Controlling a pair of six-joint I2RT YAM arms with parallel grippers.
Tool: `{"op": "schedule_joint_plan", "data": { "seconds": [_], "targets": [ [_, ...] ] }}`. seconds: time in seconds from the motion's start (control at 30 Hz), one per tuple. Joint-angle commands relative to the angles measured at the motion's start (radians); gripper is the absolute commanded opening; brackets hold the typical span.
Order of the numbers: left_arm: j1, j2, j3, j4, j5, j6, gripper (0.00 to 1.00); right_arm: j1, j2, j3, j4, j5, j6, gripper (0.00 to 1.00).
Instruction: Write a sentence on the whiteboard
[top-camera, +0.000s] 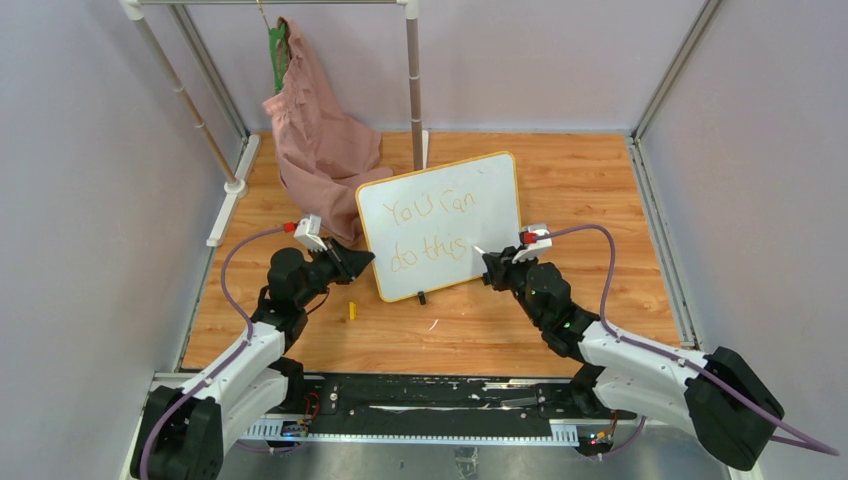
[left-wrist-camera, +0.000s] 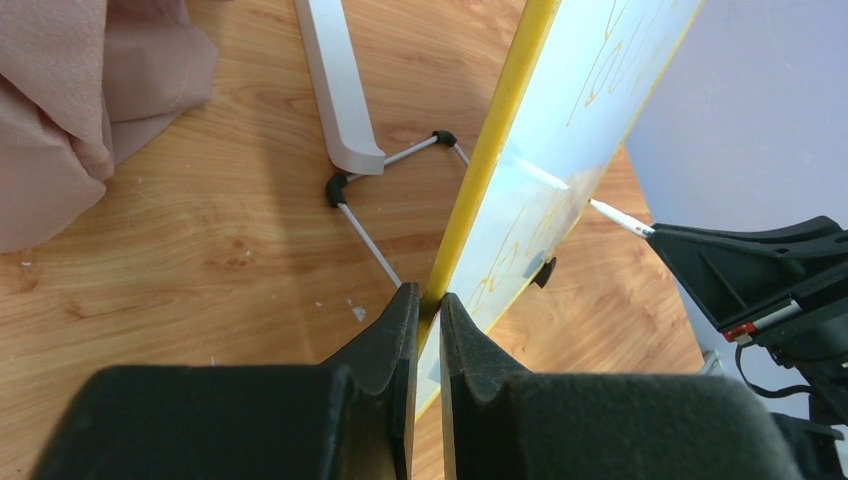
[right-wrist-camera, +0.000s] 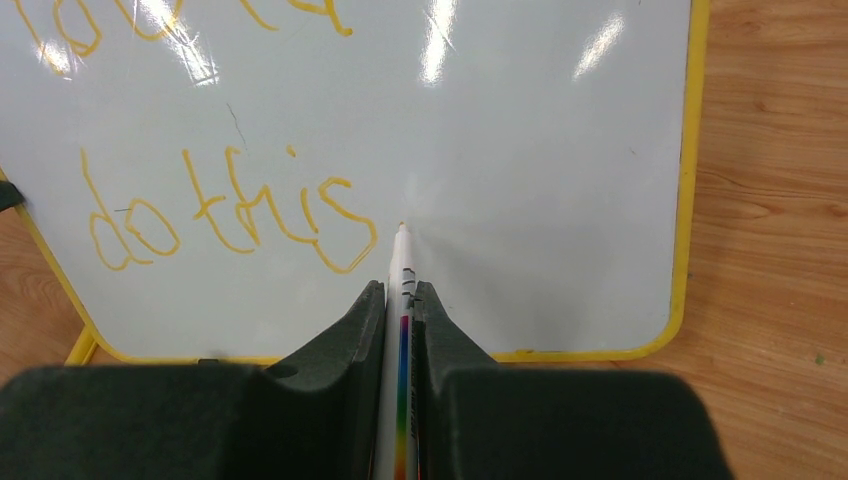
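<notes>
The whiteboard with a yellow frame stands tilted on the wooden table. Its orange-yellow sentence reads "You can" over "do this"; the lower line shows in the right wrist view. My left gripper is shut on the board's left yellow edge, pinching it between the fingers. My right gripper is shut on a white marker with a rainbow stripe. The marker's tip is at the board just right of the final "s"; the marker also shows in the left wrist view.
A pink cloth hangs from a rail and pools on the table behind the board's left side. A white rack post and its foot stand behind the board. A small yellow cap lies on the wood near the board's lower left.
</notes>
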Motion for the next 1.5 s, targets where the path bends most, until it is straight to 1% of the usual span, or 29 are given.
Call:
{"op": "schedule_joint_plan", "data": {
  "seconds": [0.0, 0.1, 0.23, 0.47, 0.77, 0.9, 1.0, 1.13, 1.3, 1.47],
  "targets": [
    [-0.006, -0.018, 0.001, 0.032, -0.007, 0.006, 0.0, -0.014, -0.014, 0.023, -0.003, 0.004, 0.0, 0.0],
    [-0.007, -0.017, 0.0, 0.032, -0.007, 0.006, 0.0, -0.015, -0.03, 0.029, -0.019, -0.013, 0.004, 0.0],
    [-0.006, -0.018, 0.0, 0.031, -0.008, 0.006, 0.0, -0.014, -0.08, 0.047, -0.088, -0.038, 0.013, 0.0],
    [-0.008, -0.019, -0.001, 0.031, -0.008, 0.005, 0.0, -0.012, -0.215, 0.061, -0.191, -0.079, 0.02, 0.0],
    [-0.008, -0.017, -0.001, 0.031, -0.014, 0.005, 0.0, -0.012, -0.405, 0.111, -0.404, -0.173, -0.004, 0.0],
    [-0.009, -0.018, 0.007, 0.006, -0.025, -0.001, 0.0, -0.013, -0.507, 0.123, -0.498, -0.184, -0.006, 0.0],
    [-0.009, -0.023, 0.024, -0.046, -0.043, 0.008, 0.0, -0.012, -0.58, 0.136, -0.567, -0.182, -0.008, 0.0],
    [-0.009, -0.034, 0.038, -0.079, -0.061, 0.016, 0.0, -0.012, -0.65, 0.161, -0.667, -0.17, -0.019, 0.0],
    [-0.009, -0.045, 0.033, -0.087, -0.058, 0.022, 0.0, -0.012, -0.7, 0.169, -0.711, -0.147, -0.023, 0.0],
    [-0.009, -0.064, 0.03, -0.104, -0.062, 0.025, 0.05, -0.013, -0.708, 0.168, -0.719, -0.151, -0.022, 0.0]
  ]
}}
